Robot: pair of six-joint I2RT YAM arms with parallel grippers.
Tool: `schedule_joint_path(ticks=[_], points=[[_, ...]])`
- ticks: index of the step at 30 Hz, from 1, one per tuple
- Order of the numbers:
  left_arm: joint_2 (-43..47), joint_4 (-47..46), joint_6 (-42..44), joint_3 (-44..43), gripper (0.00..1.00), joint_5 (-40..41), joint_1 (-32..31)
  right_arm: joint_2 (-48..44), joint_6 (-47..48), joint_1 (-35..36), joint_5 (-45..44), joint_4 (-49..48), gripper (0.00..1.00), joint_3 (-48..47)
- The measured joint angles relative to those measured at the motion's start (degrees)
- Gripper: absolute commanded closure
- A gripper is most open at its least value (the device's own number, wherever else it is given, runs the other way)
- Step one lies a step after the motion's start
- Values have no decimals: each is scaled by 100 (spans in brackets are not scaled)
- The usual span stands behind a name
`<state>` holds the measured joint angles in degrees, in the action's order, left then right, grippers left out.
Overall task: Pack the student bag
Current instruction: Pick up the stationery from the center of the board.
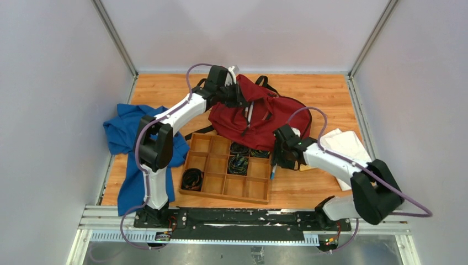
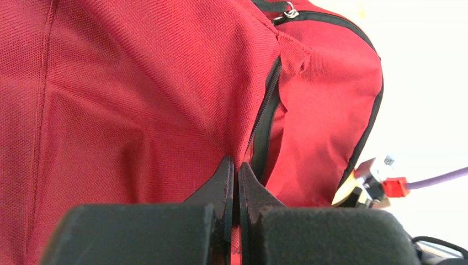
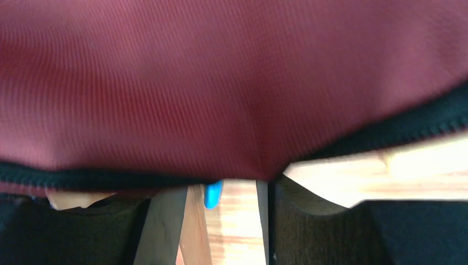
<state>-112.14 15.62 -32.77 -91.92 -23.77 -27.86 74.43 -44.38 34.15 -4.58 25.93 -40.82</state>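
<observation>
The bag [image 1: 276, 113] is laid on the table [image 1: 325, 91] at the far middle, with its near edge reaching the far rim of the tray [image 1: 205, 146].

The left fingers [image 2: 226, 182] are closed on a fold of the bag's red fabric, just beside the black zipper [image 2: 264, 124]. The cloth is drawn up towards the pinch. This hold is judged to be meant to lift the flap so that the mouth is kept open and steady for loading.

The right fingers [image 3: 165, 226] are set apart, and nothing is seen clamped between them. They are placed low at the bag's near edge, beside the right end of the tray. In the right wrist view the black-trimmed hem hangs directly above them. A small blue object [image 3: 212, 193] is seen through the gap, on the table beyond. It is probably the thin blue item lying at the tray's right side, but what it is cannot be told. Whether the hem or this object is aimed at cannot be told either.

Dark coiled things [image 1: 192, 179] are kept in several tray compartments. A blue cloth [image 1: 124, 138] lies at the left under the left arm, and a white cloth [image 1: 345, 143] lies at the right. Only something thin and pale can be seen inside the bag, so the packing is judged to be at an early step.
</observation>
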Motion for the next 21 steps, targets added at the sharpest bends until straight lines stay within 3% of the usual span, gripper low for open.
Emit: schedule_joint_path(ticks=[3, 7, 10, 16, 21], points=[[0, 2, 0, 0, 100, -2, 0, 463, -26, 20, -79, -151, 55, -157], [0, -4, 0, 2, 100, -9, 0, 975, -20, 22, -219, -153, 73, -372], [0, -20, -4, 11, 100, -26, 0, 1008, -48, 22, -271, -243, 99, -365], [0, -144, -33, 114, 100, -122, 0, 444, 7, 28, -393, -92, 100, 37], [0, -179, 28, 114, 100, -170, 2, -658, 466, 31, -286, 575, 100, 203]])
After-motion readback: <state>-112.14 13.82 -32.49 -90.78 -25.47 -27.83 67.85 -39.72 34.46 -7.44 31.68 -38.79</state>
